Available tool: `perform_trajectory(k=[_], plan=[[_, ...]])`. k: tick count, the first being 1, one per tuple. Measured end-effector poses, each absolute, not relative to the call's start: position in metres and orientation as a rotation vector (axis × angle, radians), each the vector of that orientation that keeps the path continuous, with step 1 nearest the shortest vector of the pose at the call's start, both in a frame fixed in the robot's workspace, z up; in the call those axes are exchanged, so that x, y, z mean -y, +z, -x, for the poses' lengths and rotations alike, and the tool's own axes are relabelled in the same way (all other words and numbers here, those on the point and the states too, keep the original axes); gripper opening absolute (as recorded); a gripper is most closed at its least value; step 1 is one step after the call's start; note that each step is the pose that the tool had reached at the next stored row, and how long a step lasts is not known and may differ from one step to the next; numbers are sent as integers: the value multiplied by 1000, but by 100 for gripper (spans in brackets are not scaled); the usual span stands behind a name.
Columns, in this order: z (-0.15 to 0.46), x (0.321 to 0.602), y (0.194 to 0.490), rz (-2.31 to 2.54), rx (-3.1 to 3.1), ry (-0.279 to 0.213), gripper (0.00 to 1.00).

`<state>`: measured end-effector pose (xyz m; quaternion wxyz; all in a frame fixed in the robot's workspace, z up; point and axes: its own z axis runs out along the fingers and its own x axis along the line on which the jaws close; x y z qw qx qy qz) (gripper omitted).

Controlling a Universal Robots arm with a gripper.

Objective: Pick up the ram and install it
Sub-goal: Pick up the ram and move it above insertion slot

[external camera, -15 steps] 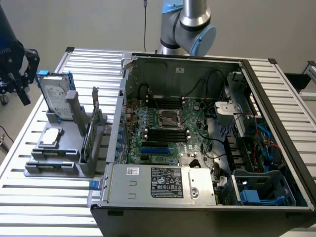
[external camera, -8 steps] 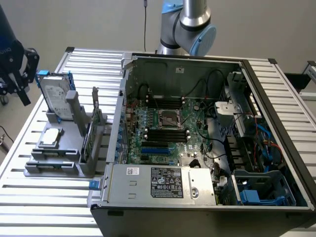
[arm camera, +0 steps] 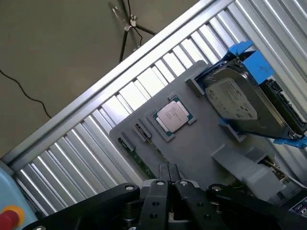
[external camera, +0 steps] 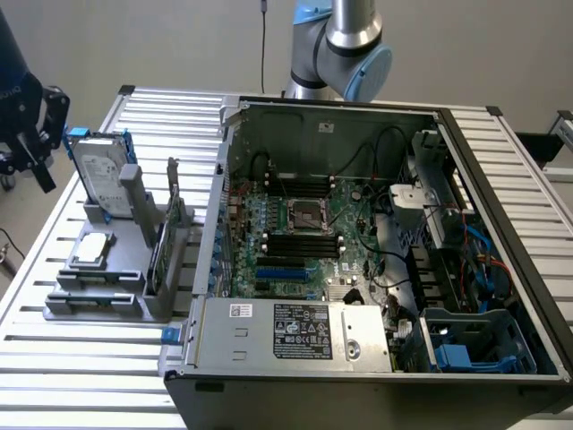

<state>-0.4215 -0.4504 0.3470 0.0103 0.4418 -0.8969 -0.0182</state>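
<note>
A: Open computer case (external camera: 376,224) is sitting just beside the gray holder (external camera: 94,305). Ram (external camera: 158,260)?
B: Standing on edge in the holder, in the slots at the front end.
A: Gripper (arm camera: 168,173)?
B: Hanging clear of the holder, fingers pressing together, pinching nothing.

Light: we see bright, even, diffuse | shadows: we find the case (external camera: 295,125) interior dimmer | glare: table (arm camera: 72,158) slats gleam pale
</note>
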Motion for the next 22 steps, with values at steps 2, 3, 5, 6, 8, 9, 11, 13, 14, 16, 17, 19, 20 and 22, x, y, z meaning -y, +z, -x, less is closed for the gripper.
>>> perform_trajectory(k=[2, 3, 5, 6, 8, 9, 11, 13, 14, 16, 17, 19, 20, 22], plan=[[421, 450, 347, -1429, 2773, -56, 11], [421, 450, 347, -1454, 2760, -56, 11], [421, 450, 346, -1503, 2733, -55, 11], [421, 450, 346, -1528, 2719, -55, 11], [421, 450, 346, -1577, 2690, -54, 11], [421, 450, 346, -1601, 2675, -54, 11], [421, 450, 345, -1649, 2645, -53, 11], [421, 450, 345, -1697, 2614, -52, 11], [421, 450, 344, -1721, 2598, -52, 11], [421, 450, 344, -1768, 2566, -50, 11], [421, 450, 343, -1791, 2550, -49, 11], [421, 450, 342, -1836, 2517, -46, 11], [421, 450, 342, -1858, 2501, -44, 11], [421, 450, 341, -1903, 2465, -41, 11]])
